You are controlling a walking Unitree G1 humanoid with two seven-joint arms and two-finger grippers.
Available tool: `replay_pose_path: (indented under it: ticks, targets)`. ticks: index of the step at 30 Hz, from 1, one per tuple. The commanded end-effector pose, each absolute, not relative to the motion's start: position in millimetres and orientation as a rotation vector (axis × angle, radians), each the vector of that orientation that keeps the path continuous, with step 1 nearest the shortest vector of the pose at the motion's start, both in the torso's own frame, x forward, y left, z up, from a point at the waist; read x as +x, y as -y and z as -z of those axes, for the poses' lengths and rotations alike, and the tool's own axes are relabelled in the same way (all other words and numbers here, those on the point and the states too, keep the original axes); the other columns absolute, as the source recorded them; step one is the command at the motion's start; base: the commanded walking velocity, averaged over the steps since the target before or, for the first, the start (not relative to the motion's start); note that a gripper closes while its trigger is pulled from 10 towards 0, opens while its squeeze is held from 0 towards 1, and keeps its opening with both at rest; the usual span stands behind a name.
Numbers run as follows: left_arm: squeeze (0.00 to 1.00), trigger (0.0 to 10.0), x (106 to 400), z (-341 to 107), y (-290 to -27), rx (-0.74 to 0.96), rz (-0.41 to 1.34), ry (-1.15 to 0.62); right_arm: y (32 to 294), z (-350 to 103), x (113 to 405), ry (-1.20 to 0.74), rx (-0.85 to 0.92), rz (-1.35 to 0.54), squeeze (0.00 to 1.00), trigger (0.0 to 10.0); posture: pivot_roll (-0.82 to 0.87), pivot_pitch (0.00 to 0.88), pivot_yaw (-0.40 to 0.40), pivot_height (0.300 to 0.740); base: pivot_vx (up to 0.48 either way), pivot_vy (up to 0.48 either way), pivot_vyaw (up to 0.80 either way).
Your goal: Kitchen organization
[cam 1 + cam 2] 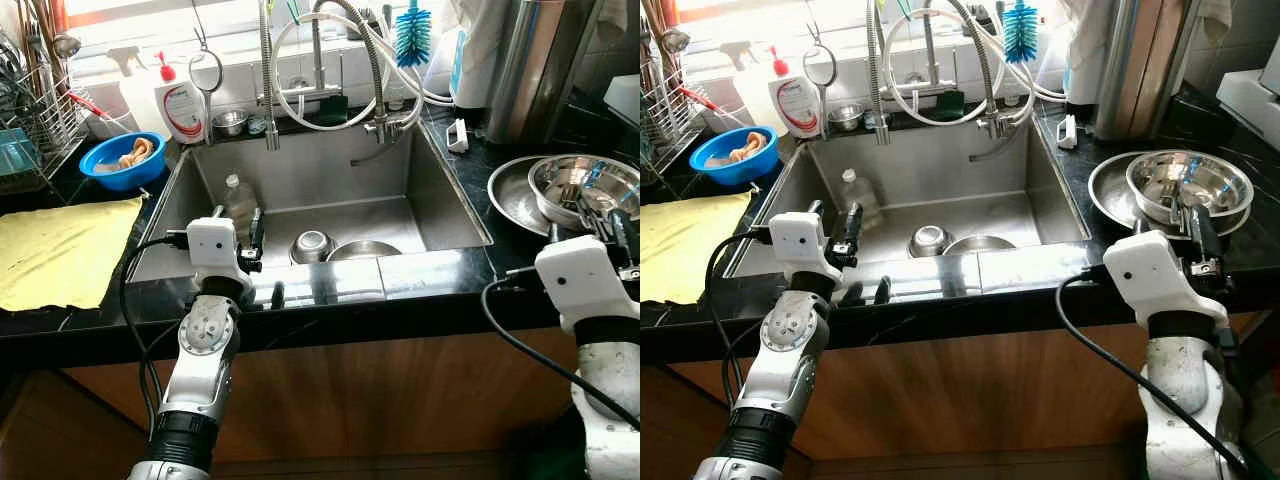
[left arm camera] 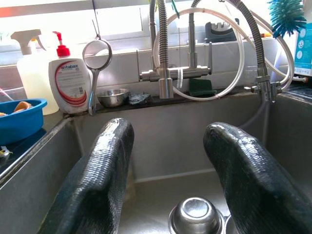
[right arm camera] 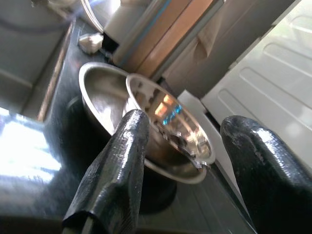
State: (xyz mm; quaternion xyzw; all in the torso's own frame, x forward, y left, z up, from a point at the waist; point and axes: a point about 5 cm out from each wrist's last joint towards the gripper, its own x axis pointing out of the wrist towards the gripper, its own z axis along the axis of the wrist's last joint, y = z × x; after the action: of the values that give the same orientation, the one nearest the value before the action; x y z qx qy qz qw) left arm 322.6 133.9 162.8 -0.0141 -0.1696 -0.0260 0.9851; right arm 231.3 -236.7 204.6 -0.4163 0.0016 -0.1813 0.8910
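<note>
Brushed steel sink (image 1: 440, 205), shiny steel bowls (image 1: 585, 185), glossy black counter (image 1: 455, 272) — stone-like, matt yellow cloth (image 1: 60, 245), blue plastic bowl (image 1: 120, 165), wood cabinet front (image 1: 400, 385).

You're looking at a home kitchen: a steel sink (image 1: 440, 200) set in a black counter (image 1: 470, 285), taps (image 1: 325, 95) behind it, soap bottle (image 1: 182, 105) and dish rack (image 1: 35, 110) to its left, bowls (image 1: 580, 185) to its right.

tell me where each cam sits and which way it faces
Left eye, right eye: on the head, looking down at the sink; both arms show.
Left wrist: along the open left gripper into the sink, toward the tap.
Right wrist: along the open right gripper at the steel bowl.
Shared: soap bottle in left eye and left wrist.
</note>
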Motion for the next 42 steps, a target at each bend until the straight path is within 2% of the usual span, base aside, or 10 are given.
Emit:
replay_pose_path:
  ticks: [1,26,27,29,30,33,37,38,41,42]
  targets:
    - [0.00,10.0,323,-162,-135,-0.037,0.052,0.336,234,-212,230,0.015,-0.863,0.383,0.00,10.0,-0.29,0.000,0.119,0.740,0.000,0.000,0.00]
    - [0.00,10.0,323,-159,-135,-0.037,0.054,0.325,245,-219,227,-0.091,-0.875,0.484,0.00,10.0,-0.29,0.000,0.117,0.740,0.000,0.000,0.00]
    - [0.00,10.0,323,-159,-135,-0.038,0.054,0.326,245,-220,227,-0.087,-0.872,0.483,0.00,8.0,-0.29,0.000,0.116,0.740,0.000,0.000,0.00]
    - [0.00,10.0,323,-160,-135,-0.038,0.054,0.326,243,-222,229,-0.073,-0.877,0.477,0.00,6.9,-0.29,0.000,0.116,0.740,0.000,0.000,0.00]
    - [0.00,10.0,323,-160,-135,-0.038,0.054,0.326,243,-222,229,-0.073,-0.877,0.477,0.00,6.9,-0.29,0.000,0.116,0.740,0.000,0.000,0.00]
    - [0.00,10.0,323,-160,-135,-0.038,0.054,0.325,241,-224,230,-0.059,-0.881,0.469,0.00,10.0,-0.29,0.000,0.115,0.740,0.000,0.000,0.00]
    - [0.00,10.0,323,-159,-135,-0.037,0.056,0.322,239,-224,230,-0.052,-0.881,0.466,0.00,10.0,-0.29,0.000,0.115,0.740,0.000,0.000,0.00]
    - [0.00,10.0,323,-158,-135,-0.038,0.057,0.320,238,-224,230,-0.051,-0.881,0.462,0.00,4.8,-0.29,0.000,0.115,0.740,0.000,0.000,0.00]
    - [0.00,10.0,323,-158,-134,-0.038,0.059,0.320,237,-224,230,-0.050,-0.881,0.461,0.00,3.1,-0.29,0.000,0.114,0.740,0.000,0.000,0.00]
    - [0.00,10.0,323,-158,-134,-0.039,0.059,0.320,238,-224,231,-0.046,-0.880,0.462,0.00,0.0,-0.29,0.000,0.114,0.740,0.000,0.000,0.00]
